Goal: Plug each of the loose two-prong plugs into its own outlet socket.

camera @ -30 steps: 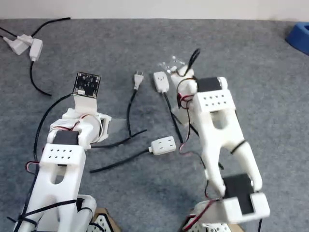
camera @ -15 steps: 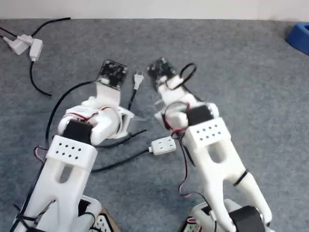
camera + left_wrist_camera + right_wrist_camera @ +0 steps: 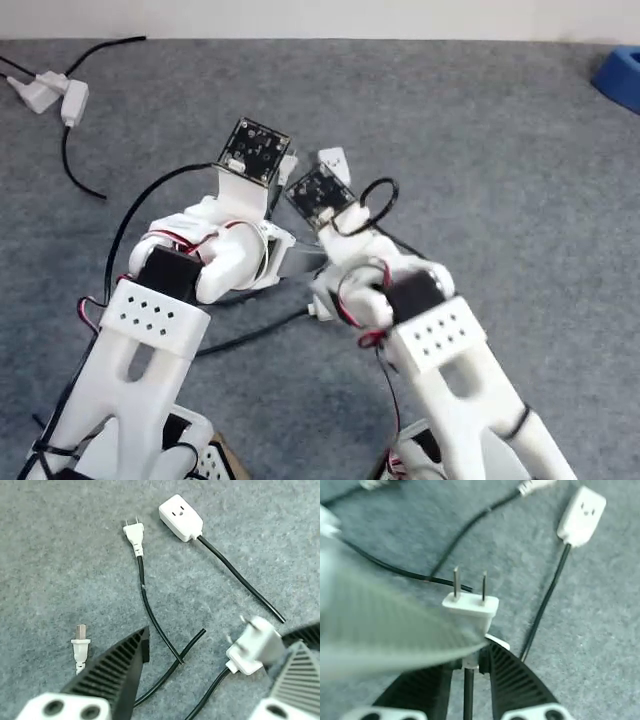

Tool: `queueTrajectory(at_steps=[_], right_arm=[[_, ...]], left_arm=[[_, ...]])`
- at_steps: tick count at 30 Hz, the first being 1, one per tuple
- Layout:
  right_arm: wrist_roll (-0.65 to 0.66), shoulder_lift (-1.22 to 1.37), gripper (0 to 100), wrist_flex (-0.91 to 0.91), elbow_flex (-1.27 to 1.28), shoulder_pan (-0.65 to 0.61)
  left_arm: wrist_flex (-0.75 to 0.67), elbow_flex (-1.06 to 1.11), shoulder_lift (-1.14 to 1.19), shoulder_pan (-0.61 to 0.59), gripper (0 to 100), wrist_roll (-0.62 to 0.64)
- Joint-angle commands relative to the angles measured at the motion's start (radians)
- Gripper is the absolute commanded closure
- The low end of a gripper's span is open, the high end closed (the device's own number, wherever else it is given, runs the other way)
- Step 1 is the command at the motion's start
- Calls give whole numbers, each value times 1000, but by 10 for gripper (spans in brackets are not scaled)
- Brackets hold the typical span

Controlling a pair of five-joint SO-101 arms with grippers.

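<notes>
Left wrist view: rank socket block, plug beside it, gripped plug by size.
1. Gripped white two-prong plug (right gripper), though nearest the camera, so unsure.
2. White rectangular socket block.
3. Loose white two-prong plug beside it.

Bright, soft, even light lies over the grey table (image 3: pixel 540 230), and the black cords (image 3: pixel 142 580) cast only faint, close shadows.

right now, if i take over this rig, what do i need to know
Left gripper: open, empty, over the carpet.
Right gripper: shut on the held plug, prongs bare, apart from the outlet socket, whose slots are empty.
On the carpet: first plug beside the socket, second plug nearer the left gripper.
Done: one plug grasped. Left: insert it, then the other two, each in its own socket.
</notes>
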Motion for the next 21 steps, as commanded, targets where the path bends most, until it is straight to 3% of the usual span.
queueTrajectory(at_steps=[1,10,21], right_arm=[[-17,-116,991,74,-10,-31],[-28,-174,991,171,-50,-31],[-21,-171,991,236,-154,-28]], left_arm=[[-31,24,-2,10,597,3],[-71,73,-2,-68,597,2],[-123,147,-4,-64,598,2]])
